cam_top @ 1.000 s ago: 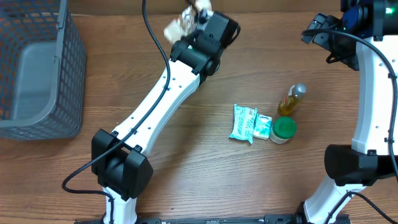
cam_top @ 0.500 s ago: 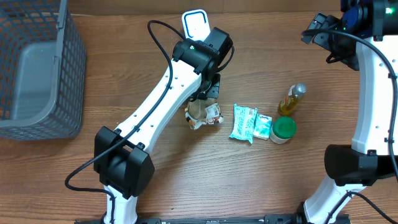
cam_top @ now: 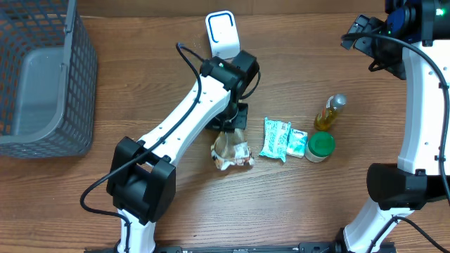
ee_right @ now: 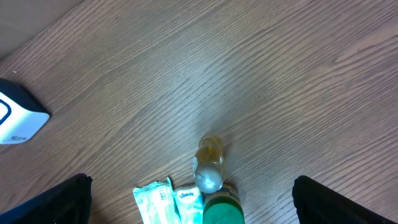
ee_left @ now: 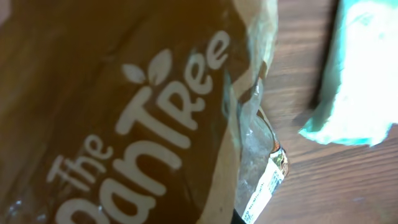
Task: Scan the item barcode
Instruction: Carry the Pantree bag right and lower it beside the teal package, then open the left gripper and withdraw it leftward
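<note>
The brown bag is gripped at its top by the closed left tool, its bottom pointed toward the surface's front edge. The right tool is held open.

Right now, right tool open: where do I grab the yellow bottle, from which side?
Probably the neck just under the silver cap of the yellow bottle, coming down from above. It stands upright, and the green-lidded jar sits close by its base, so a low side grasp looks crowded.
</note>
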Controlling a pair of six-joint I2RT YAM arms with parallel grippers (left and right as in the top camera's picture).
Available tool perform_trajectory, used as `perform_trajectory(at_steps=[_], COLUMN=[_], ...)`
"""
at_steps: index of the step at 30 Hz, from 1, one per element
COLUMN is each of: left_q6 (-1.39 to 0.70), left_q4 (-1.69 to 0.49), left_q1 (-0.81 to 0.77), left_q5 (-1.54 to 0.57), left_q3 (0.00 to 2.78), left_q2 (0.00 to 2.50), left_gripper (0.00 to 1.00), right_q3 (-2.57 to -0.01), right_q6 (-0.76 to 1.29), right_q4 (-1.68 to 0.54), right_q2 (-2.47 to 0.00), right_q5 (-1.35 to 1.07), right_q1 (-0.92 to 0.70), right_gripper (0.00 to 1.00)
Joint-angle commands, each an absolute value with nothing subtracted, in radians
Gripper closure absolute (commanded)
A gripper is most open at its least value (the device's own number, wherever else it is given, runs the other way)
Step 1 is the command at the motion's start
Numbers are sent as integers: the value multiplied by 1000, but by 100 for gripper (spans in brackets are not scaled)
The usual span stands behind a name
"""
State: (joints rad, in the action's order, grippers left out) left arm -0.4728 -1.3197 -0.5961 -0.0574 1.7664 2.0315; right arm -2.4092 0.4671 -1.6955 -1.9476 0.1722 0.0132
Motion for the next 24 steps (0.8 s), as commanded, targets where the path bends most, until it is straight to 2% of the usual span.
perform_trajectory(at_steps=[1,5,7,8,9,11,18,24], left_q6=[-487,-487,-487,-487,-487,-487,-486,-471], left_q4=[-1307,-1287,-1277,-1272,-1265,-1258,-1244,-1253], left_q1=[-603,-603,-603,-603,-603,-603,-555,-451], left_q5=[-109,-128,-131,-131,-131,-130,-97,-102], left_q3=[1717,1693,1691,1691,1691,1691,1704,1757], left_q2=[2042,2042,2042,2042,2042,2042,2042,2014], left_gripper=[92,85,71,56,27,2,0,0], right_q3=[-2422,-2422,-2422,-2422,-2422,-2422,-2422,-2422], right_q6=[464,464,464,464,464,464,464,464], right_q4=[-1692,-1693,-1693,-1693,-1693,-1693,-1693,-1693], right_q2=[-1930,-1930,-1930,-1930,-1930,-1930,-1930,-1930], right_q5=[174,174,174,174,174,174,174,174], right_q1=[18,18,18,18,18,18,18,18], right_gripper=[0,0,0,0,0,0,0,0])
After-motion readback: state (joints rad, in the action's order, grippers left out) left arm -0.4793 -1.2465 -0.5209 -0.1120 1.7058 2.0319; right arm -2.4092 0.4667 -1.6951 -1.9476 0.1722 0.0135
